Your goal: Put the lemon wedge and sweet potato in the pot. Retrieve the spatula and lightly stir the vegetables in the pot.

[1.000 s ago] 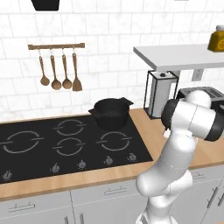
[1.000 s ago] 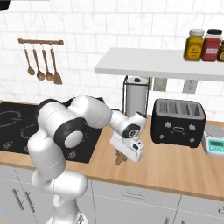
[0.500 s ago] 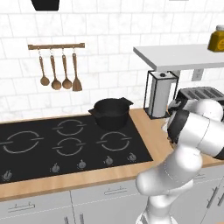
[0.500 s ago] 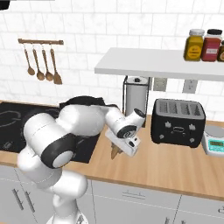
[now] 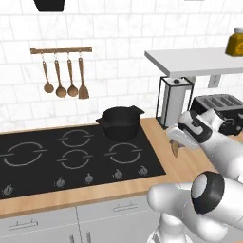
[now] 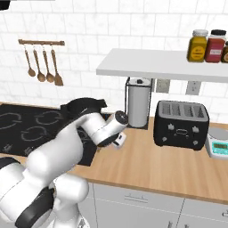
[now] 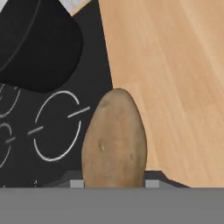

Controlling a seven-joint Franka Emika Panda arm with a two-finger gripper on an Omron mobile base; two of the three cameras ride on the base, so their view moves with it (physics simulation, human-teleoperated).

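Pot (image 7: 37,43) sits upper left of the hand view, on the dark cooktop (image 7: 52,131). Sweet potato (image 7: 114,140) fills lower centre, pinched in the gripper (image 7: 114,186), carried above the cooktop's edge beside the wooden counter (image 7: 175,78). We judge the potato transfer is in hand; lemon wedge's whereabouts unclear, possibly potted. Next: swing over the pot, release.

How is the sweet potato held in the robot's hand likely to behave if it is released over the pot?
The sweet potato looks solid and stiff, so it should probably drop without bending. Its smooth, rounded, tapered shape suggests it could roll once inside the pot.
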